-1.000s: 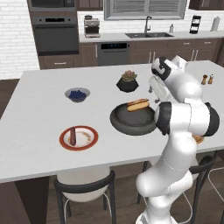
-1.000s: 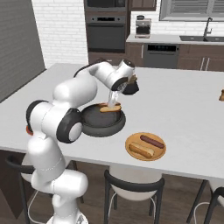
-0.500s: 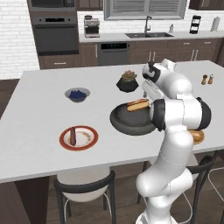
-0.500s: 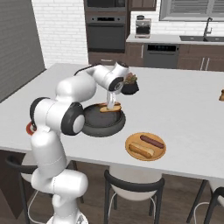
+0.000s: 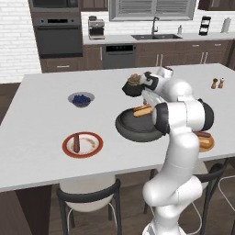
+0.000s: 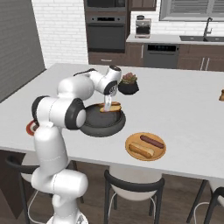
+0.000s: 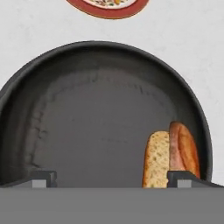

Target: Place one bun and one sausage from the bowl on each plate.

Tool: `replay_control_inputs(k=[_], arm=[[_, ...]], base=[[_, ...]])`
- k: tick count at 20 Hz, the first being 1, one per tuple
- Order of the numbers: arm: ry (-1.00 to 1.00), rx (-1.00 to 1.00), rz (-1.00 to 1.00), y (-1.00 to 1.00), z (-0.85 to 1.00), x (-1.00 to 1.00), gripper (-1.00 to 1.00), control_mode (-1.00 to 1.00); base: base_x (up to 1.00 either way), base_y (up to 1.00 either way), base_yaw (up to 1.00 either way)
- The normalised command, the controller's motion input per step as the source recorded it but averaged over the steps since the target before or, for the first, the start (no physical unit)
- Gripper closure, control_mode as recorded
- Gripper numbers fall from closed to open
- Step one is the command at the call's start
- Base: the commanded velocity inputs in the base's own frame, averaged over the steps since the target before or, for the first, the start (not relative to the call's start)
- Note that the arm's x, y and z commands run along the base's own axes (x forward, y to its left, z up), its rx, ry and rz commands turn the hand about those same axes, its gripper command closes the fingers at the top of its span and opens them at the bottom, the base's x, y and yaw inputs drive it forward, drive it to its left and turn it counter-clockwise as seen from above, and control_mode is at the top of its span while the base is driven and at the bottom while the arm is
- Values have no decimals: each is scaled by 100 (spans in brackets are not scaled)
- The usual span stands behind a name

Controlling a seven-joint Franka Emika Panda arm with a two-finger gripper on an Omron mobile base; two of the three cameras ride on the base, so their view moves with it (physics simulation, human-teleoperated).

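The wide dark bowl (image 5: 131, 131) (image 6: 94, 127) (image 7: 87, 109) sits mid-counter and holds one bun (image 5: 142, 110) (image 6: 111, 107) (image 7: 168, 157) near its far rim. My gripper (image 5: 147, 97) (image 6: 108, 100) (image 7: 113, 178) hangs open just above that bun, fingers pointing down, nothing between them. The red-rimmed white plate (image 5: 94, 146) (image 6: 30, 127) (image 7: 107, 6) carries a sausage (image 5: 75, 143). The orange-tan plate (image 6: 131, 142) (image 5: 209, 146), partly behind my arm in the left base view, holds a sausage (image 6: 152, 141) and a bun (image 6: 141, 150).
A small black pot with a plant (image 5: 133, 86) (image 6: 128, 85) stands just beyond the bowl, close to my hand. A small grey bowl of blue berries (image 5: 81, 99) sits to the left. Shakers (image 5: 216, 83) stand far right. Stools line the counter's near edge.
My hand has shifted only slightly above the bun at the bowl's far rim. The jaws stayed open.
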Motion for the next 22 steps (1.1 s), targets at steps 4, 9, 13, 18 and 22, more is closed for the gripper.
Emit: replay_control_inputs(k=[4, 9, 13, 18, 22], arm=[[-16, -4, 0, 0, 0, 30, -100, -100], [-7, -11, 0, 0, -17, 33, -100, -100], [0, -16, 0, 0, -33, 31, -100, -100], [-4, -2, 0, -4, -2, 37, -100, -100], [0, -4, 0, 0, -18, 28, -100, -100]], base=[[0, 0, 0], [0, 0, 0], [0, 0, 0], [0, 0, 0], [0, 0, 0]])
